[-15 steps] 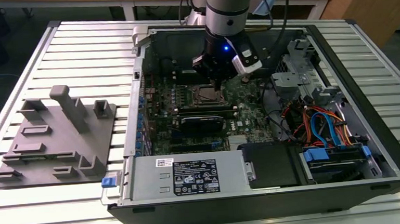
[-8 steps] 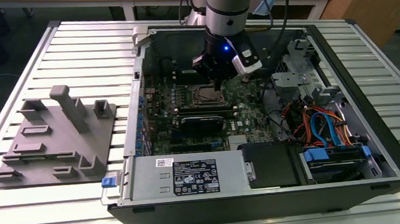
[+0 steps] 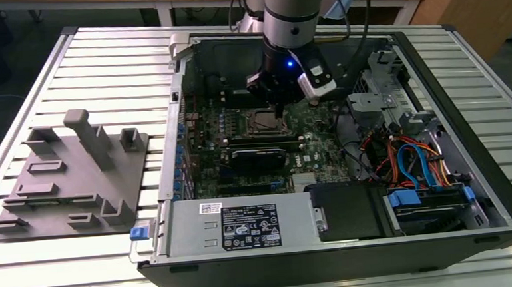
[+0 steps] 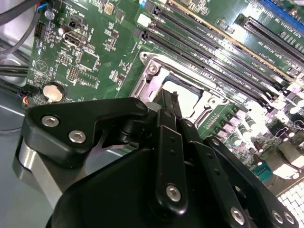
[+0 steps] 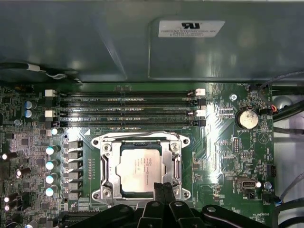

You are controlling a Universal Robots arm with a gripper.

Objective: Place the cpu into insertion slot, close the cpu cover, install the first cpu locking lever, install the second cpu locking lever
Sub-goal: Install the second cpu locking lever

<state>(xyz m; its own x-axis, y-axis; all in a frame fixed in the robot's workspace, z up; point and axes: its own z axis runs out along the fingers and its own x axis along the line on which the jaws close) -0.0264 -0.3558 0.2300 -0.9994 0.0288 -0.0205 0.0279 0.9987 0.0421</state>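
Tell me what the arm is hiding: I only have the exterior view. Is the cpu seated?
Observer: Yes. In the first wrist view the cpu lies flat, silver top up.
Operator: And the cover?
Observer: The cover is down, framing the cpu on all sides.
Operator: Where is the claw?
Observer: The claw is at the cover's edge, on the side away from the memory slots, with its fingertips together.
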